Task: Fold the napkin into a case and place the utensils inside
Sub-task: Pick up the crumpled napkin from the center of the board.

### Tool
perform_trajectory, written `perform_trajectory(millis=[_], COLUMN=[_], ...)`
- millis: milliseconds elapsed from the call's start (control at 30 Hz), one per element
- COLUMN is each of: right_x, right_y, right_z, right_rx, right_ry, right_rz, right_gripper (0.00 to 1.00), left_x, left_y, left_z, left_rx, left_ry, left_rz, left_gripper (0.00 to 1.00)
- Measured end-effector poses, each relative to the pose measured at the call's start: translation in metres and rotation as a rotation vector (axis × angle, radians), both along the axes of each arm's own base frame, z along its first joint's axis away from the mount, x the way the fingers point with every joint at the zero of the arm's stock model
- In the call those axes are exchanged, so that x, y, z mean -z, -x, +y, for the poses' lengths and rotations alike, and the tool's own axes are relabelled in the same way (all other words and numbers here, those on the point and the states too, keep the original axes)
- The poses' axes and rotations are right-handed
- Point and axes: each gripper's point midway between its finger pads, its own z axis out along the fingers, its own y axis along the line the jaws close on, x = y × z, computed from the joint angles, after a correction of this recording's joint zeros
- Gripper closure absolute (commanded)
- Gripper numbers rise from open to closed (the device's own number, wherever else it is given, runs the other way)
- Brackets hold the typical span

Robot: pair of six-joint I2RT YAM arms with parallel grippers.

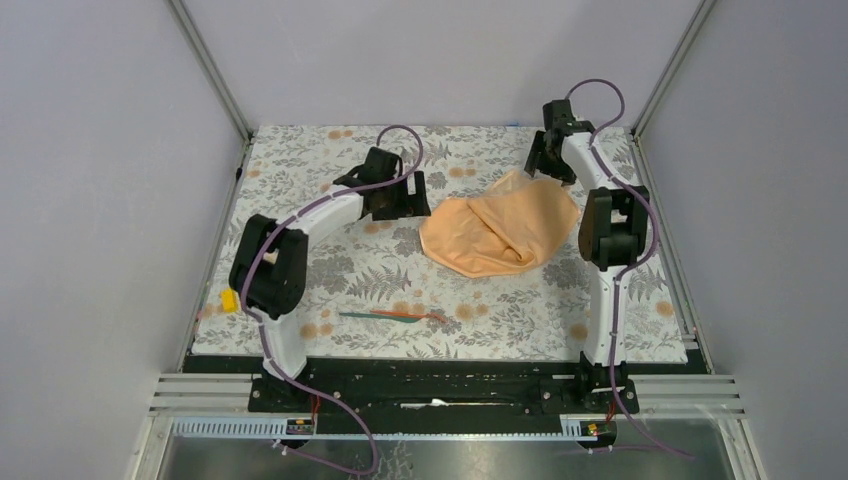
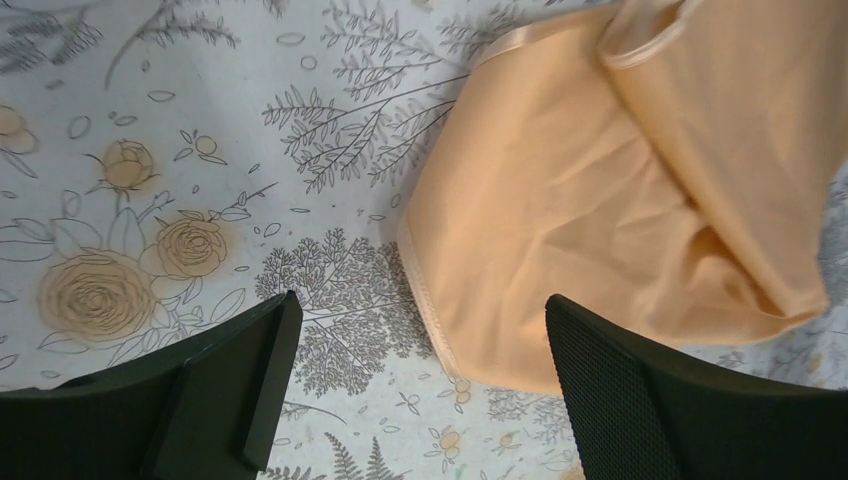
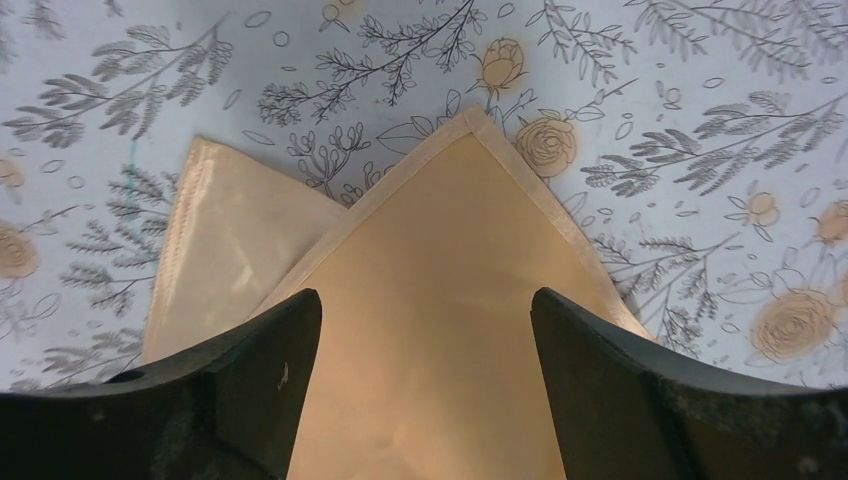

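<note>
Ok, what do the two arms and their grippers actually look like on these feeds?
Both the left arm and the right arm have white links with bulky black joint housings, and a purple cable runs along each. The left gripper and right gripper are black, with two broad, wedge-shaped fingers; the left's inner pad shows a fine mesh texture. No markings are legible.
</note>
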Motion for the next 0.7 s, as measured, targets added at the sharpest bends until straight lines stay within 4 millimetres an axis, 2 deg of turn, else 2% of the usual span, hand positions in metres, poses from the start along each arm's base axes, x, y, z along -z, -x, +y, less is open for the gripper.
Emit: perform_trajectory(millis=[67, 133, 367, 600, 700], right_x=[0.014, 0.026, 0.057, 0.059, 0.056], right_y=[-0.001, 0.0, 0.003, -0.001, -0.004], right_z=[0.0, 0.001, 0.002, 0.001, -0.001], right_rx=[0.0, -0.001, -0.004, -0.006, -0.005], right_ry=[0.002, 0.002, 0.002, 0.008, 0.023], right_rz=[0.029, 0.056, 0.122, 0.12, 0.11], right_gripper=[0.18, 0.19, 0.19, 0.01, 0.0], left_x=[0.02, 0.032, 0.043, 0.059, 0.071], left_y=[0.001, -0.001, -0.017, -0.027, -0.025], left_z=[-0.002, -0.004, -0.02, -0.045, -0.05], left_rx=[0.004, 0.006, 0.011, 0.043, 0.051], left_ry=[-0.016, -0.023, -0.005, -0.018, -0.035], left_rz=[0.058, 0.095, 0.12, 0.133, 0.149], left_gripper=[0.08, 0.1, 0.12, 0.2, 0.27])
